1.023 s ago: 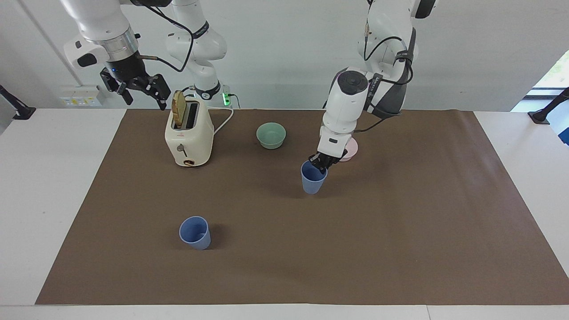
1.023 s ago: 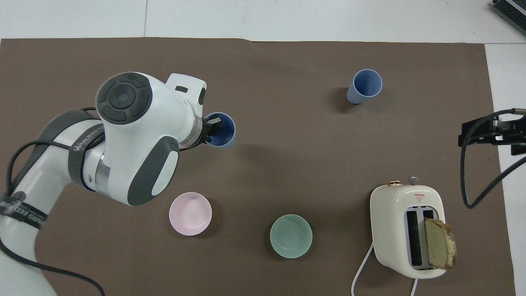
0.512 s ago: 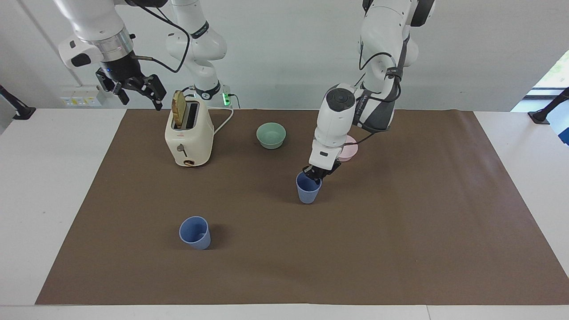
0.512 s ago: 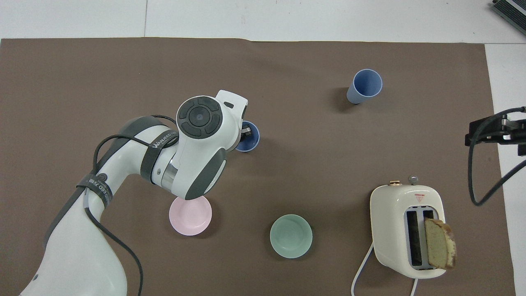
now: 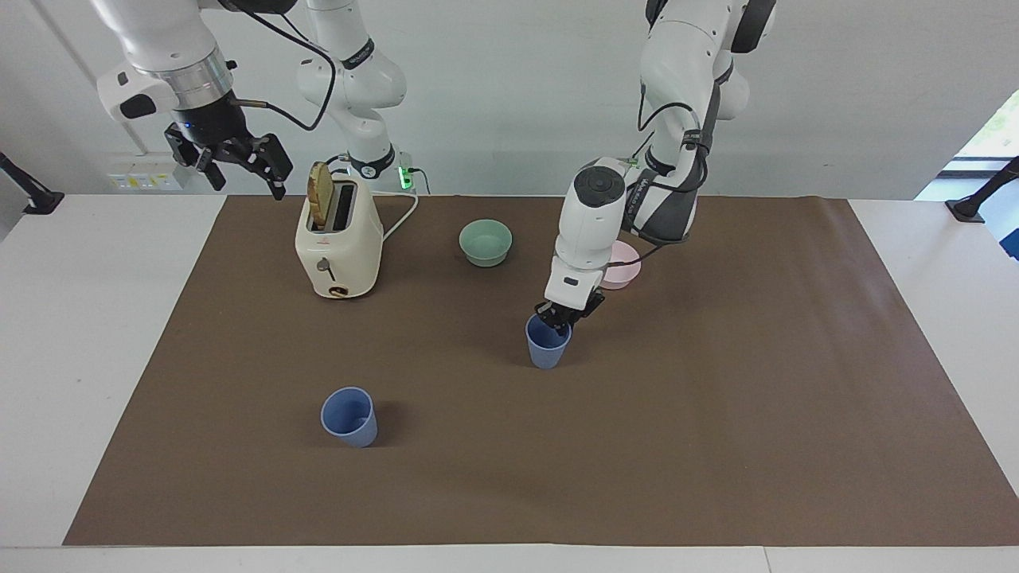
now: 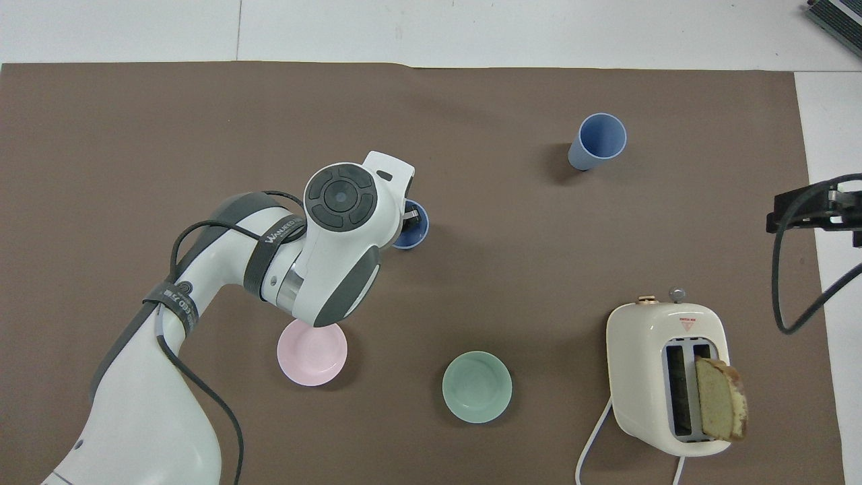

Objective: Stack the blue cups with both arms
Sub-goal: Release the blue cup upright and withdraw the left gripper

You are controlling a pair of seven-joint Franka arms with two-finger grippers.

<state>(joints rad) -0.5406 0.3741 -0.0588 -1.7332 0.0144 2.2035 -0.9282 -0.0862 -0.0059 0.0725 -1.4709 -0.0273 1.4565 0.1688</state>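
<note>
One blue cup point(image 5: 349, 416) stands upright and alone on the brown mat point(image 5: 716, 414), farther from the robots, toward the right arm's end; it also shows in the overhead view point(image 6: 597, 141). My left gripper point(image 5: 560, 318) is starting to open at the rim of the other blue cup point(image 5: 546, 348), one finger inside it, near the mat's middle. I cannot tell whether that cup touches the mat. In the overhead view the left arm hides most of this cup point(image 6: 415, 236). My right gripper point(image 5: 236, 169) is open and empty, up in the air beside the toaster.
A cream toaster point(image 5: 338, 243) with a bread slice point(image 5: 320, 195) in a slot stands near the robots. A mint-green bowl point(image 5: 486, 241) and a pink bowl point(image 5: 626, 269) sit near the robots. A smaller white arm point(image 5: 358, 87) stands at the back.
My left arm has carried its blue cup toward the right arm's end and down. My right gripper has drifted slightly away from the toaster.
</note>
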